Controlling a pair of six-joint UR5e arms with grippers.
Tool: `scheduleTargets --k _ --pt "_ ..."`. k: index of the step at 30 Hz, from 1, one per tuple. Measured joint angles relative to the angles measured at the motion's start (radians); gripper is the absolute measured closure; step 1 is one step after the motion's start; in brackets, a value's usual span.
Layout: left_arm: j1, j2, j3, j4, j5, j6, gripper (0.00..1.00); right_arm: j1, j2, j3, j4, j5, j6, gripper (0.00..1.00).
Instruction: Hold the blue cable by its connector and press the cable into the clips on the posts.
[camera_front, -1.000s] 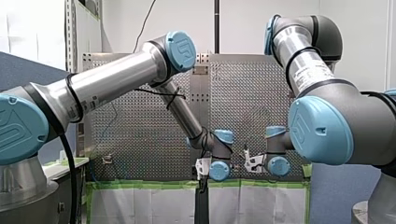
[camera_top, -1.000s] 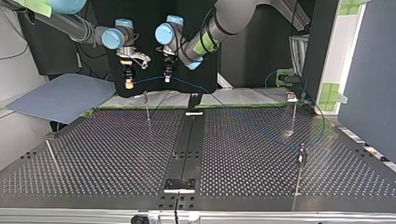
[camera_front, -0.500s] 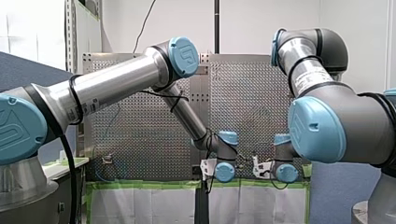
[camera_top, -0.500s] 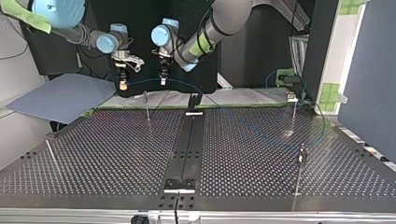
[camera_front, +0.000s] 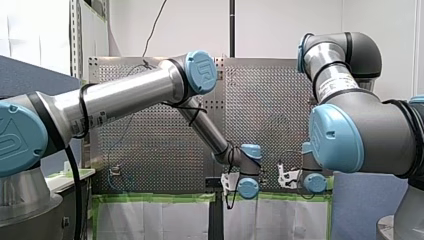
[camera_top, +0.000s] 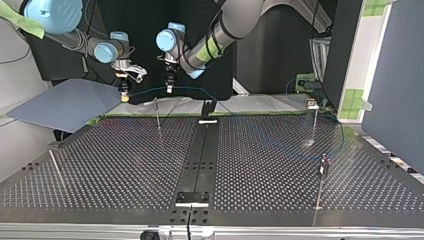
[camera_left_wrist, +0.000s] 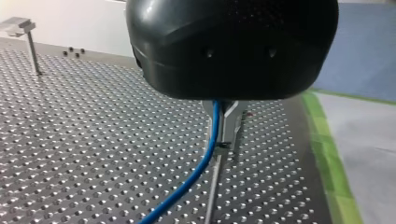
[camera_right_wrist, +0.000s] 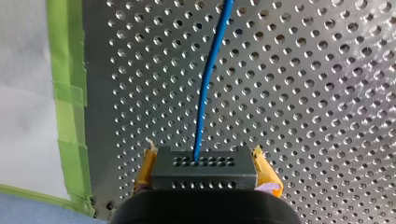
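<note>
Blue cable (camera_top: 145, 90) stretches between my two grippers, which hang side by side in front of the upright panel's (camera_top: 260, 150) lower edge, both pointing forward at it. My right gripper (camera_top: 123, 94) clamps the black connector (camera_right_wrist: 204, 168) between its yellow pads (camera_right_wrist: 266, 171). My left gripper (camera_top: 169, 88) pinches the cable between its metal fingers (camera_left_wrist: 232, 111), with a thin post (camera_left_wrist: 215, 177) and its clip (camera_left_wrist: 224, 147) just ahead of them. My left forearm slopes down from a raised elbow. Past that gripper the cable runs away from that edge in a wide curve across the other half of the panel.
</note>
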Motion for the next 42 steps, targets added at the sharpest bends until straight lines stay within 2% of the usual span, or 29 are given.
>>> scheduleTargets --k 4,12,18,26,32,42 --pt "0.004 -0.006 0.015 0.006 0.000 -0.002 1.00 -0.009 0.001 -0.012 0.004 0.000 0.003 1.00" --pt "0.005 -0.067 0.082 -0.017 0.007 -0.024 1.00 -0.026 0.004 -0.021 0.008 0.000 0.009 1.00" --pt "0.008 -0.078 0.110 -0.016 0.007 -0.029 1.00 -0.035 0.032 -0.035 0.013 0.000 0.011 1.00" --pt "0.014 -0.079 0.111 -0.013 0.006 -0.026 1.00 -0.041 0.096 -0.096 0.073 0.000 -0.002 1.00" --pt "0.019 -0.101 0.128 -0.017 0.006 -0.018 1.00 -0.047 0.104 -0.122 0.124 -0.001 -0.002 1.00" --pt "0.026 -0.133 0.144 -0.012 0.022 -0.050 1.00 -0.069 0.104 -0.137 0.143 -0.007 -0.007 1.00"
